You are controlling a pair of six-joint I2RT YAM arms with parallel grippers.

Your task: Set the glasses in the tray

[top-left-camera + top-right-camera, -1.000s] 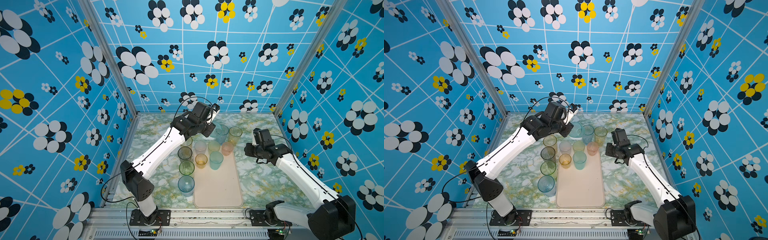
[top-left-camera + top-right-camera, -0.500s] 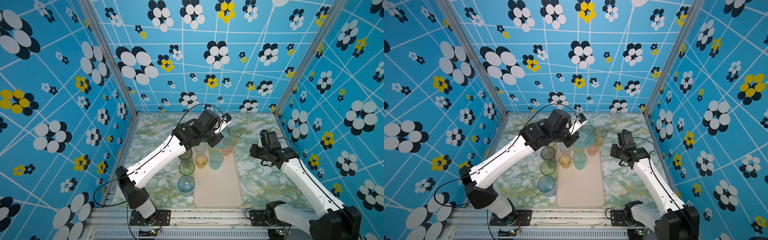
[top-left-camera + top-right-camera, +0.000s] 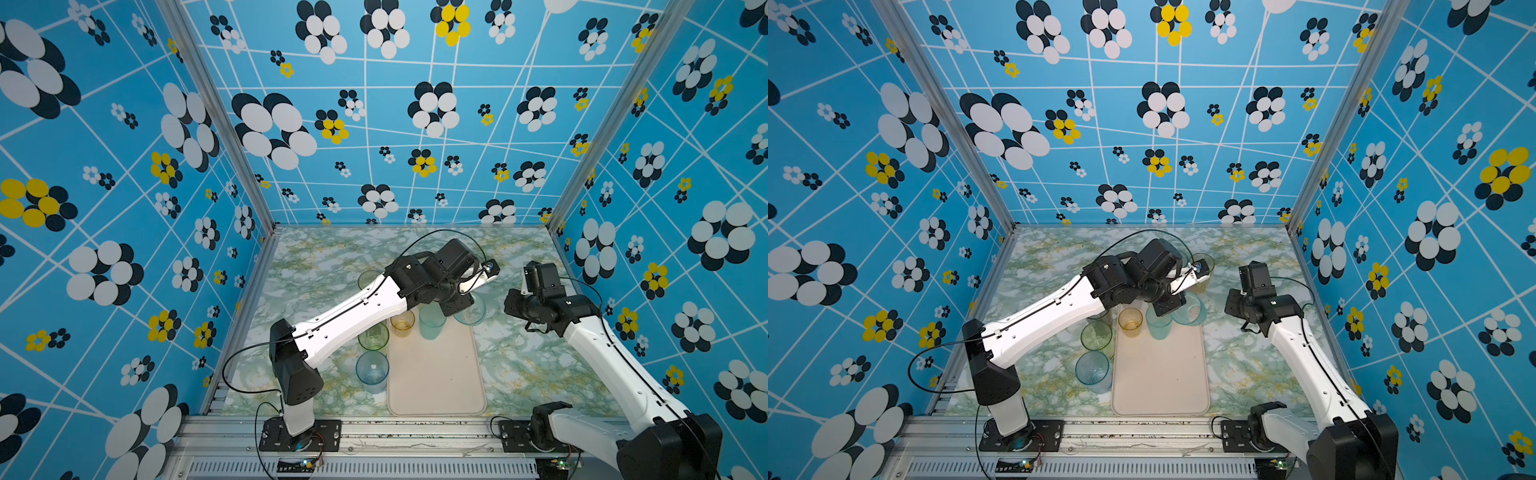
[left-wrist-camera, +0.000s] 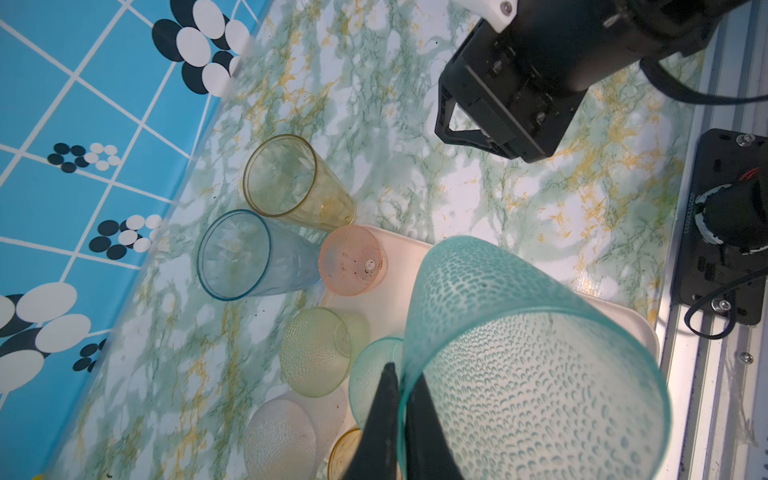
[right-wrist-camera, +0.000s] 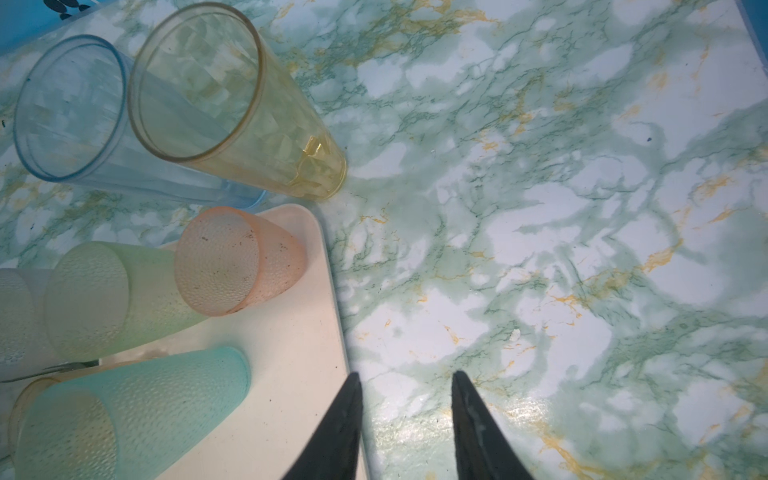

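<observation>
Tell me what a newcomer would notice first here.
The loud blue flower-print walls box in everything. Next, the left gripper holds a dimpled teal glass tilted, pinched by its rim, near the far end of the cream tray, where other glasses crowd. The right gripper hangs open and empty over the marble table beside the tray.

both top views look steeply down from high at the front, far enough to take in the whole marble table (image 3: 316, 270). each wrist camera hangs close over the tray's (image 5: 291, 332) far end, angled down; both share the pink glass (image 4: 353, 262), yellow glass (image 4: 291, 187) and blue glass (image 4: 249, 257).
</observation>
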